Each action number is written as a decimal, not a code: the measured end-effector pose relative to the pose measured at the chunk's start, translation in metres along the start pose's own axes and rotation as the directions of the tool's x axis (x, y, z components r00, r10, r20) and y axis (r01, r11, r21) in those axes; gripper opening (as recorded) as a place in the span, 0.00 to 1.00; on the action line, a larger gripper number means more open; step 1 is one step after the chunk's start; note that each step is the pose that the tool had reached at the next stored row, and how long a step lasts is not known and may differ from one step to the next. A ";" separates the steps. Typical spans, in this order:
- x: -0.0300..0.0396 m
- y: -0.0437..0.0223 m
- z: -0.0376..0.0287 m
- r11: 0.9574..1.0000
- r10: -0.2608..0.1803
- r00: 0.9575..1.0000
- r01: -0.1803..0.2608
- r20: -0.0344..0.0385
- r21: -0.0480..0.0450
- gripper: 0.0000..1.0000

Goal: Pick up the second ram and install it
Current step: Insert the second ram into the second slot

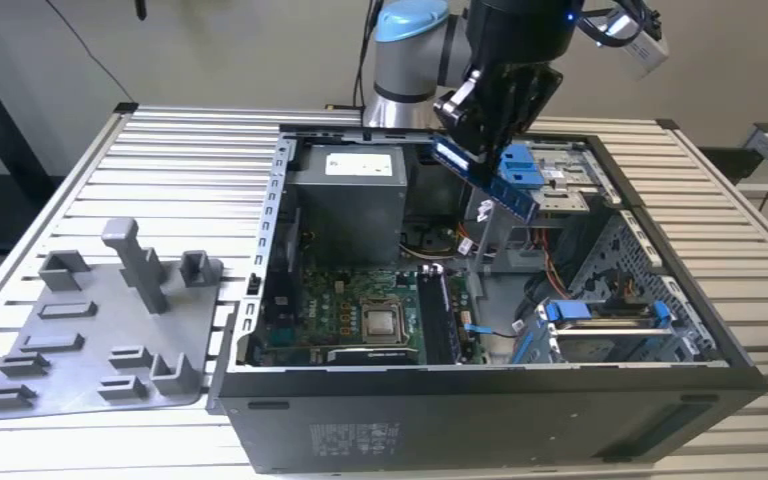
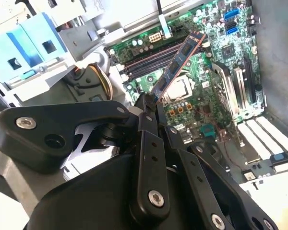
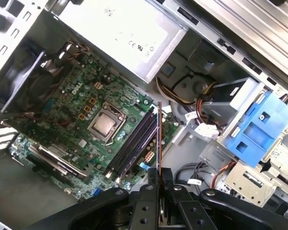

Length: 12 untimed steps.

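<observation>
Pincer (image 1: 480, 148) is clamped shut on the middle of second ram (image 1: 511, 192). The stick is tilted and held in the air above the open computer case (image 1: 491, 420) on the slatted surface (image 1: 184, 150). In the second wrist view, second ram (image 2: 180, 60) juts from the fingertips toward the motherboard (image 2: 206, 100). Memory slots (image 3: 134, 143) and processor (image 3: 104, 125) lie below pincer, not touched.

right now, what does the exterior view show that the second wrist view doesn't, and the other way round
The exterior view adds the grey plastic fixture tray with its upright post, lying on the white slatted table. The second wrist view adds black linkage bars with silver screws, seen close up. Both show the gripper shut on the long dark memory stick, held tilted and clear of the green motherboard with its silver square processor.
</observation>
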<state>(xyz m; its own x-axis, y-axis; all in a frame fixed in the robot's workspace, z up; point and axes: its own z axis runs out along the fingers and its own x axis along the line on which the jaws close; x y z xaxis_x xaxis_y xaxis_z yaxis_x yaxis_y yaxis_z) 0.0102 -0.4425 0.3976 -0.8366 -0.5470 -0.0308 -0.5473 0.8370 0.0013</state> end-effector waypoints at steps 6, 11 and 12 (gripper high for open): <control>0.0000 0.0000 0.0000 0.997 0.077 0.997 -0.077 0.000 0.002 0.14; 0.0000 0.0000 0.0001 0.991 0.137 0.991 -0.137 0.000 0.004 0.14; 0.0000 0.0000 0.0001 0.989 0.148 0.989 -0.148 0.001 0.005 0.14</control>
<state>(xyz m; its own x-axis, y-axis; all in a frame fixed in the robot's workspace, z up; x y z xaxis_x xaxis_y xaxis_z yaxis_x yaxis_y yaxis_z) 0.0102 -0.4425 0.3975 -0.9084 -0.4169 -0.0308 -0.4171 0.9088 0.0013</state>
